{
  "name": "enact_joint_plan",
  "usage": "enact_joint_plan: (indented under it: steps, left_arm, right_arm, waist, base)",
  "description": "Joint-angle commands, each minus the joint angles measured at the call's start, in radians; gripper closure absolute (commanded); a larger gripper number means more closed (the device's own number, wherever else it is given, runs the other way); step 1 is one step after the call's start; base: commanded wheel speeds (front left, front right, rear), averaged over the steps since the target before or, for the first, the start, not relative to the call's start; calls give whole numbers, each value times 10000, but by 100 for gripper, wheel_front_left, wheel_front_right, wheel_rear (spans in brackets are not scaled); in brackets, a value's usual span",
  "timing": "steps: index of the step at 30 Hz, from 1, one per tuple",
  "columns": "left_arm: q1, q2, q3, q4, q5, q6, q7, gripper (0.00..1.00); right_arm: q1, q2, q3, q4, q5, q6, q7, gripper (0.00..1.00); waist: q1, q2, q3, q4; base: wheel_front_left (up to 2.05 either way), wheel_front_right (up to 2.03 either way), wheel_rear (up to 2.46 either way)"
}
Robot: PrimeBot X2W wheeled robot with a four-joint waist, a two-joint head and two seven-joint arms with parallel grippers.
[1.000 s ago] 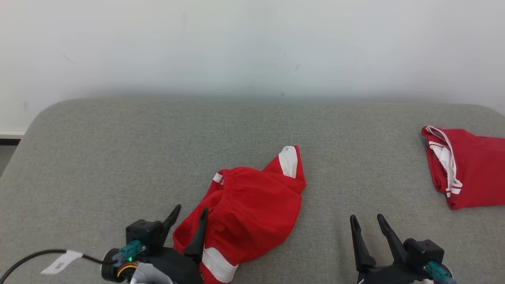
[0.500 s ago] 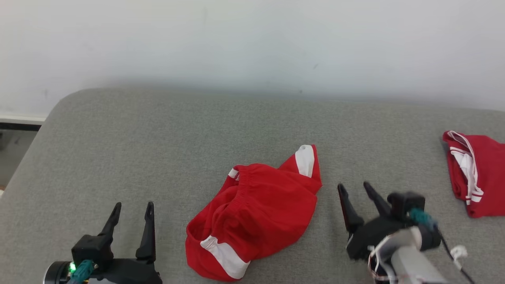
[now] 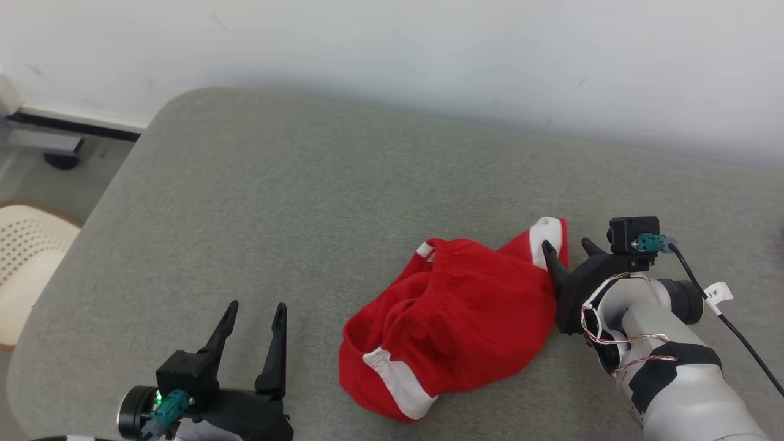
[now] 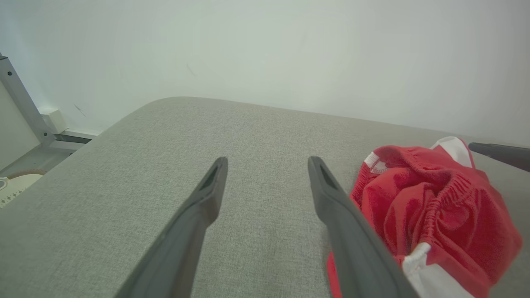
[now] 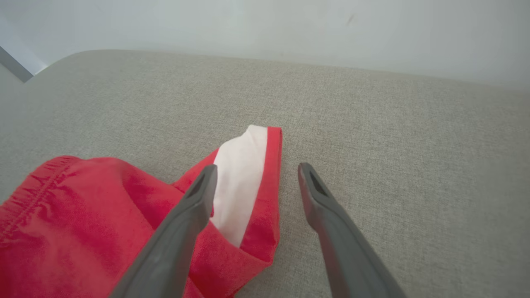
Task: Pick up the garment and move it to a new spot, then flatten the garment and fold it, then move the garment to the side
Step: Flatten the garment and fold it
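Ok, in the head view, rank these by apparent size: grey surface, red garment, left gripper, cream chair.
1. grey surface
2. red garment
3. left gripper and cream chair: about alike; chair cropped by the frame, gripper nearer the camera, so unranked.

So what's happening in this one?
A two-armed robot is working on crumpled red shorts lying on a grey padded surface. Its right claw, open, straddles the white-striped hem corner at the shorts' far right, not yet closed on it. The left claw, also open, is off to the left, apart from the fabric. No folding done yet.
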Motion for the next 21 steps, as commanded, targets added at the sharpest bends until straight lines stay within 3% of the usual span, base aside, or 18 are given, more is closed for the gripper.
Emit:
enact_joint_plan:
  steps: [1,6,7,8,21]
  left_arm:
    - [-186,-77,-22,83,89,-41,-58,0]
    - [-379,-237,-19,400,30,-203,-117,0]
    - [-396,-262,-11,448,30,-226,-136,0]
    - [-383,-282,2,488,33,-224,-155,0]
    - [171,-249,281,637,-68,-208,-249,0]
  right_arm:
    - [-154,-22,26,193,64,-22,21,0]
    - [-361,-49,29,1090,115,-22,396,0]
    - [-374,-2,-2,1127,203,-22,359,58]
    - [-388,3,-19,1157,273,-22,253,100]
    - [-1317,-998,258,591,858,-24,-1303,100]
  waist:
    - [-2,0,321,522]
    - [-2,0,408,781]
    - [-2,0,410,790]
    - [-2,0,408,782]
    - [-2,0,-240,-349]
  base:
    - [0,0,0]
    - [0,0,0]
    - [0,0,0]
    - [0,0,0]
    - [0,0,0]
